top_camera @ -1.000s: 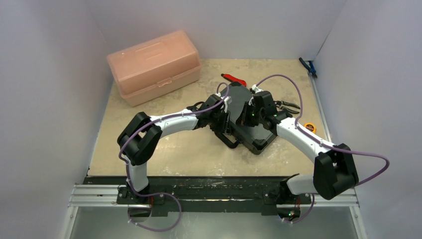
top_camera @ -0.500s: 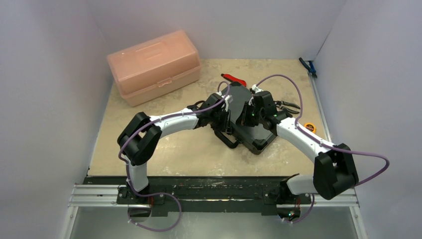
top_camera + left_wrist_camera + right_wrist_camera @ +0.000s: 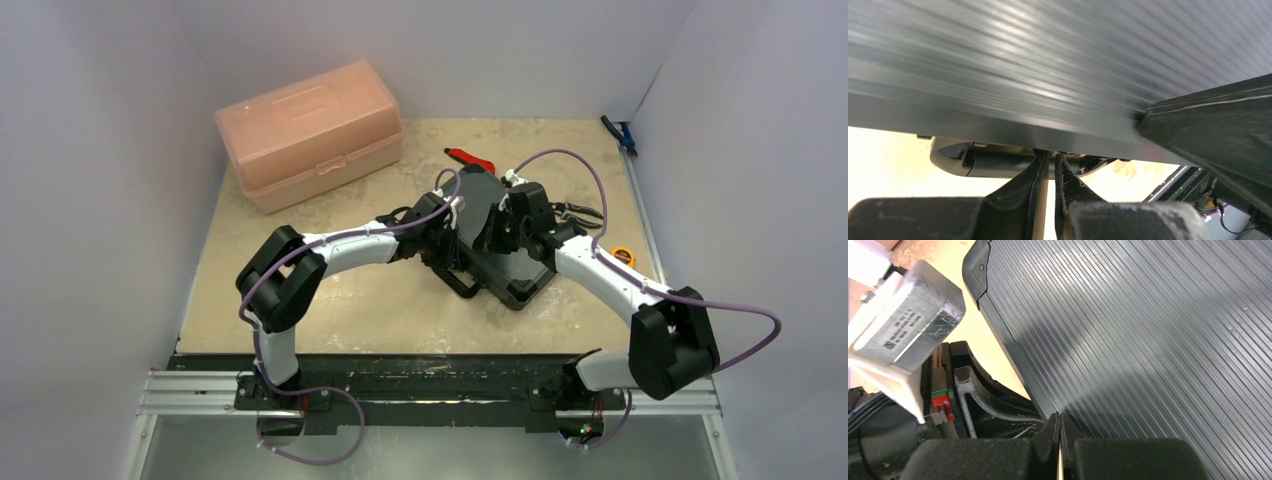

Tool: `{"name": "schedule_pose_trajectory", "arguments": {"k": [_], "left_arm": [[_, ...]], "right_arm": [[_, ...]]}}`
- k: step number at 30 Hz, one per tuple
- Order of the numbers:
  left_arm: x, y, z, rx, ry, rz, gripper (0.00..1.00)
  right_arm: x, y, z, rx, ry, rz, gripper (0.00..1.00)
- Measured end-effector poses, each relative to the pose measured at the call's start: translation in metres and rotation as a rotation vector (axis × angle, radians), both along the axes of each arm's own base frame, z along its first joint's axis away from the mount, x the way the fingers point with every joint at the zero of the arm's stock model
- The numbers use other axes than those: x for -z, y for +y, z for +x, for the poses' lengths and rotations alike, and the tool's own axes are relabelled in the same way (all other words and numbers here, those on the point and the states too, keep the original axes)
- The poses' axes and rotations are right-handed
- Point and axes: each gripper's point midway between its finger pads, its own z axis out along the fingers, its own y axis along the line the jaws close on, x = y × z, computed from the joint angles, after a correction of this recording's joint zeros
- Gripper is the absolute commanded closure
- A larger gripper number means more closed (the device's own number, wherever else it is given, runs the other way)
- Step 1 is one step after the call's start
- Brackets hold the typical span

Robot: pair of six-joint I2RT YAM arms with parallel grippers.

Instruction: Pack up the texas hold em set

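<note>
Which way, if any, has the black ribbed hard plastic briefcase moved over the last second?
No. The briefcase sits where it did, its far end just as close to the red-handled tool behind it.

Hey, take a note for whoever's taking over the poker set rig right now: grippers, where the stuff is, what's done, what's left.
Left gripper: shut, tips at the edge of the lid; no grip on anything shows.
Right gripper: shut, tips against the ribbed lid.
Things: briefcase mid-table, both arms on it. The chips, dice and disc show in no view.
Done: lid looks lowered onto the case.
Left: check the pieces are inside, press the lid fully shut and latch it; whether it is latched cannot be told.
</note>
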Motion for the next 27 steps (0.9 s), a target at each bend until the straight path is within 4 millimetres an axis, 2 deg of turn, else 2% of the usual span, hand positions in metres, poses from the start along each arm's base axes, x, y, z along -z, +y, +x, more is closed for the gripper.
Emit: {"name": "schedule_pose_trajectory", "arguments": {"k": [6, 27], "left_arm": [[0.012, 0.008, -0.005, -0.010, 0.014, 0.030, 0.93], [0.013, 0.009, -0.003, -0.015, 0.008, 0.033, 0.94]], "right_arm": [[0.000, 0.000, 0.000, -0.001, -0.002, 0.001, 1.00], [0.000, 0.000, 0.000, -0.001, -0.001, 0.001, 1.00]]}}
